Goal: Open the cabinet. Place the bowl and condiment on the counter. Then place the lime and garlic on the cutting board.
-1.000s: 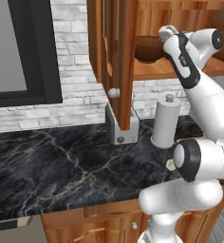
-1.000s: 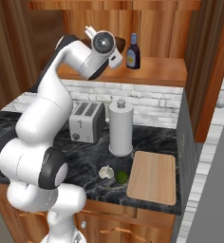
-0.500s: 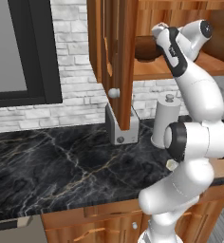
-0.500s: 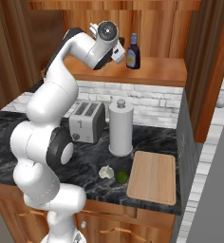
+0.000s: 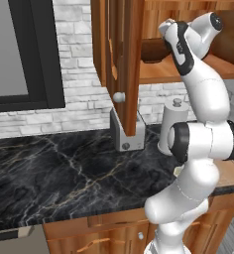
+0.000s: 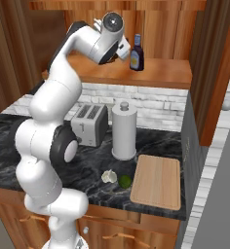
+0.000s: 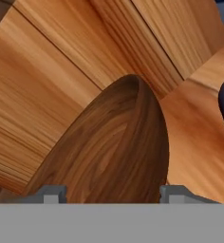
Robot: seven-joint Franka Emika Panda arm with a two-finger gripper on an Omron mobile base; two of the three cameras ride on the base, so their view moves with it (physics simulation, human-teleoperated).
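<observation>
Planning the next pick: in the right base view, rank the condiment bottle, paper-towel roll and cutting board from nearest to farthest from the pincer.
1. Condiment bottle: on the cabinet shelf, just beside the pincer.
2. Paper-towel roll: below, standing on the counter.
3. Cutting board: farthest, flat near the counter's front edge.

No legible text, brand, number or sign in any view. Condiment bottle (image 6: 136, 53) on cabinet shelf carries pale label; print too small to read. Toaster (image 6: 90, 124) front: no readable marking. Paper-towel roll (image 6: 124, 130): plain, no print. Cutting board (image 6: 157, 181): bare wood, unmarked.
</observation>
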